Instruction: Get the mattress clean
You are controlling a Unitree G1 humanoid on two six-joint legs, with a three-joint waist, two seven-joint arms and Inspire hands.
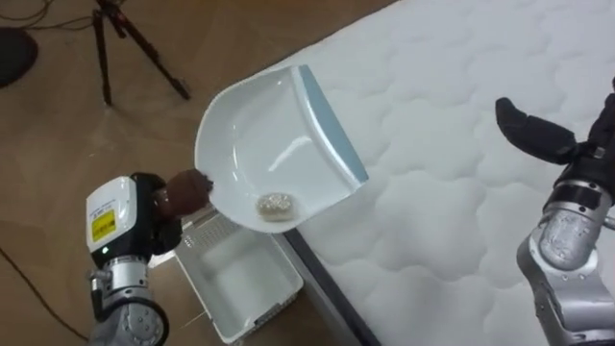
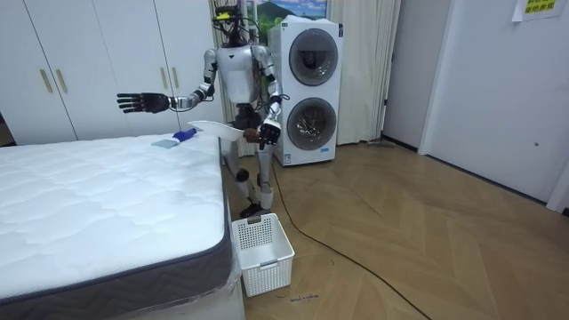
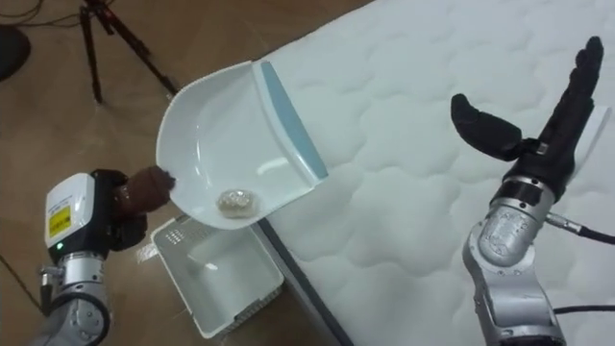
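While the left hand (image 1: 184,192) clasps the dustpan (image 1: 258,139), the right hand (image 3: 541,144) hangs spread open.

The room is bright and evenly lit, with soft light falling from above and no hard-edged shadows. The white bed (image 1: 461,144) comes out very pale, its quilting drawn only by faint grey shading. A streak of glare lies across the inside of the white dustpan (image 1: 279,144), which dims the basket (image 1: 240,279) beneath it. The wooden floor (image 1: 58,144) reads darker than the bed. In the room view it carries a pale sheen toward the view's right, and the washing machines (image 2: 307,93) catch small reflections on their round doors.
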